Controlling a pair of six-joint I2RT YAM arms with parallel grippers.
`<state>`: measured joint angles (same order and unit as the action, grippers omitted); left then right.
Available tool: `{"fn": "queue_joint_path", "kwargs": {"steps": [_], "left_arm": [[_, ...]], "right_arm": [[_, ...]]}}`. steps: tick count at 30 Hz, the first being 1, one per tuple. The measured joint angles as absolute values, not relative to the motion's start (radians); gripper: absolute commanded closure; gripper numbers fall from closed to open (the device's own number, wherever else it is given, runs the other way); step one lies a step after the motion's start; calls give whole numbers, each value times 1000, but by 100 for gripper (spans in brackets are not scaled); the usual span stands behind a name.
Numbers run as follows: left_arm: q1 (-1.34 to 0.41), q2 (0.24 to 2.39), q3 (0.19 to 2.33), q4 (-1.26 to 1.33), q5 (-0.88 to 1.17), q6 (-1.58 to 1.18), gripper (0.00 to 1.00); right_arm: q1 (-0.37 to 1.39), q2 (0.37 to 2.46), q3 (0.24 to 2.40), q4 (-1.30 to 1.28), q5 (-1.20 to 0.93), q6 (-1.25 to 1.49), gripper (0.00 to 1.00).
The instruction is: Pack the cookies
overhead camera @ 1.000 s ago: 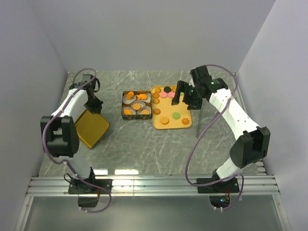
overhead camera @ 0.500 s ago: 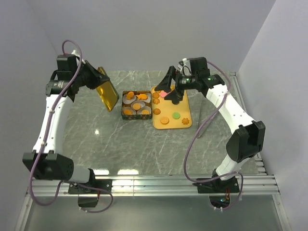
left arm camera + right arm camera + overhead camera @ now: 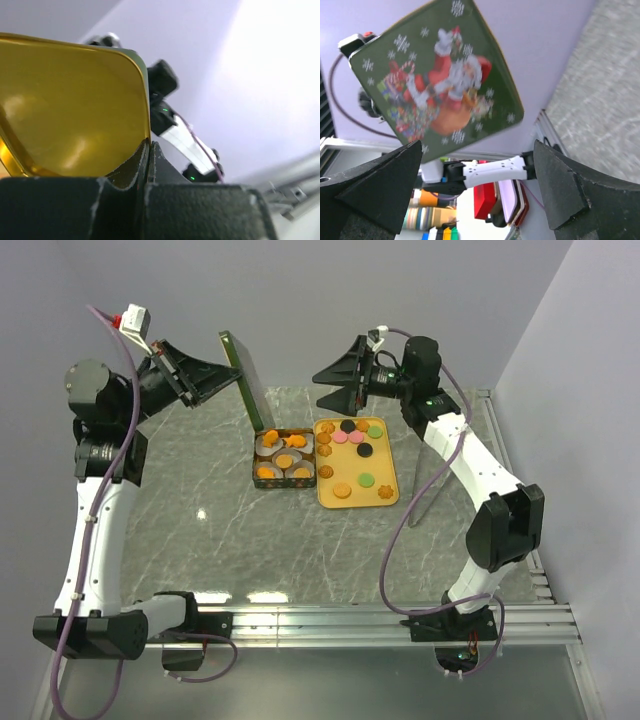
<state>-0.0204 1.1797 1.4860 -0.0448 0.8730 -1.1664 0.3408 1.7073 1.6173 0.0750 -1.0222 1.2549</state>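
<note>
Since half a second ago we see both arms raised higher. The left gripper has carried the lid up and clamps its edge, holding it nearly upright above the far left corner of the tin. The right gripper hangs above and beyond the tin's right side, jaws spread wide, holding nothing. Some cookies sit inside the tin, and the others lie on the tray just right of the tin.

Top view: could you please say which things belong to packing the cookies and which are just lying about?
For the job: cookies, tray, tin, lid held in the left gripper.
Just there: table, metal rail.
</note>
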Motion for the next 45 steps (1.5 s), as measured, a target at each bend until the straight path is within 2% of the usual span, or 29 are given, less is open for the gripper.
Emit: {"fn": "queue_joint_path", "kwargs": {"steps": [13,32,38,45], "left_arm": [[-21,1175,1400,444,1006,-1510,100],[-21,1158,1296,771,1001,-1720,100],[-21,1158,1288,850,997,-1773,100],[-21,1155,1298,810,998,-1755,100]], "right_arm": [[365,1826,1621,475,-1067,1540,0],[479,1851,1643,1076,-1110,1953,1],[480,1843,1621,1052,-1113,1924,1],[455,1843,1601,1001,-1108,1901,1]]}}
